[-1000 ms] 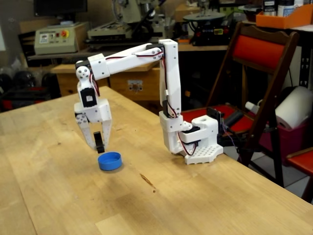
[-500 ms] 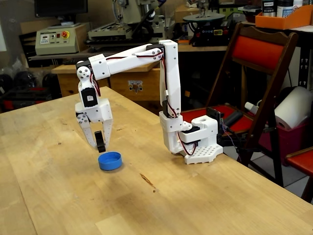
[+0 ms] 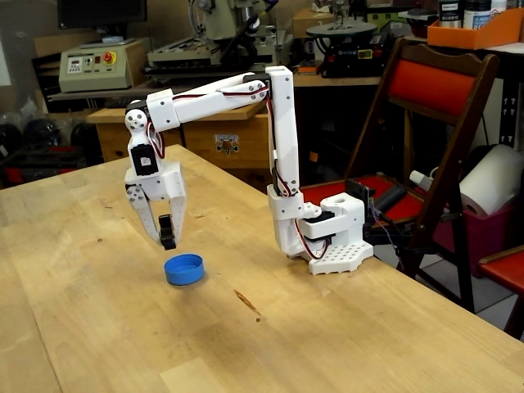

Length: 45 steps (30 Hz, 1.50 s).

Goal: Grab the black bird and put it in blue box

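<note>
Your hand (image 3: 164,239) is pinching the black bird (image 3: 167,232) at its sides, hovering above the blue box (image 3: 183,268) on the desk (image 3: 98,327). It is looking tiny, light and probably stiff, so you are needing only gentle pressure.

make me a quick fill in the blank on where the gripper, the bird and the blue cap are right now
1. The white two-finger gripper hangs ____ the wooden table, not touching it.
2. The small black toy bird is pinched between the gripper's ____.
3. The round shallow blue plastic cap holds ____ inside it.
4. In the fixed view, the cap lies to the ____ of the arm's white base.

Missing words: above; fingers; nothing; left
</note>
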Tool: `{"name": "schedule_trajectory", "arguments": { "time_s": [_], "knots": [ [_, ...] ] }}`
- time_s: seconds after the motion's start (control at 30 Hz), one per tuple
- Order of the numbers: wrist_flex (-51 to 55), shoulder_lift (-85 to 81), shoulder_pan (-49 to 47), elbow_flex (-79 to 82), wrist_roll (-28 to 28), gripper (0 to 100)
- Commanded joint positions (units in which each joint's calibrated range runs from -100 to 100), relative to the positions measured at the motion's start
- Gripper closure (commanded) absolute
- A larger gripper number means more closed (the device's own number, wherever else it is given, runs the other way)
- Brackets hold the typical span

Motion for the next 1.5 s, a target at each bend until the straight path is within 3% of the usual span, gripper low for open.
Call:
{"name": "schedule_trajectory", "arguments": {
  "time_s": [0.0,1.3,1.47],
  "knots": [
    [-0.48,-0.71,0.40,-3.42,-0.29,97],
    [0.39,-1.23,0.48,-2.27,-0.29,97],
    [0.31,-1.74,0.40,4.46,-0.29,97]
  ]
}}
